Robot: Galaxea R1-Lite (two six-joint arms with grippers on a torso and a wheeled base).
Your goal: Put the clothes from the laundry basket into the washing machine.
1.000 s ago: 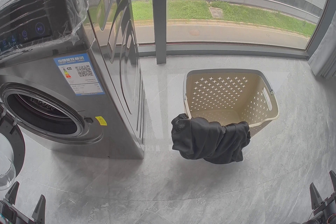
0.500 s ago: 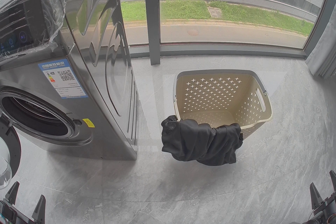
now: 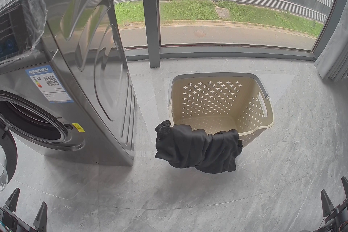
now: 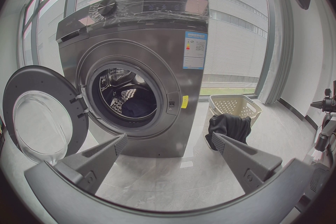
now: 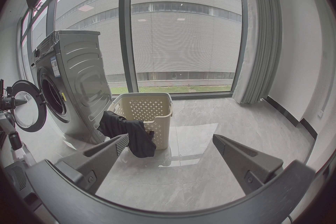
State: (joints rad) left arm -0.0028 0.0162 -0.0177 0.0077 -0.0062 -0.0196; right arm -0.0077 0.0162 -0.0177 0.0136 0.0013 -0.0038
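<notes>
Since both tools are empty, step in hand: looks like the approach before the pick, nothing grabbed yet imo.
left tool (image 4: 168,136): spread wide, holding nothing, held well above the floor and facing the front of the washing machine (image 3: 90,62).
right tool (image 5: 170,137): also wide and empty, high over the floor (image 3: 217,200), well apart from the laundry basket (image 3: 266,98).
black garment (image 3: 197,147): draped over the laundry basket's near rim, a good part hanging outside on the robot's side, near the washing machine's front corner.
door (image 4: 42,123): swung fully open, so the drum opening (image 4: 127,97) is free.
next move: one tool has to get over to that rim, pinch a bunched fold of the cloth, then lift high enough that the dangling part clears the rim before carrying it across. Floppy fabric, so I'd guess it trails and could snag.
count: one laundry basket, one washing machine, one black garment, two tools. Rest of the basket looks bare inside. One dark thing (image 4: 138,107) sits inside the drum opening, maybe cloth, can't tell.
</notes>
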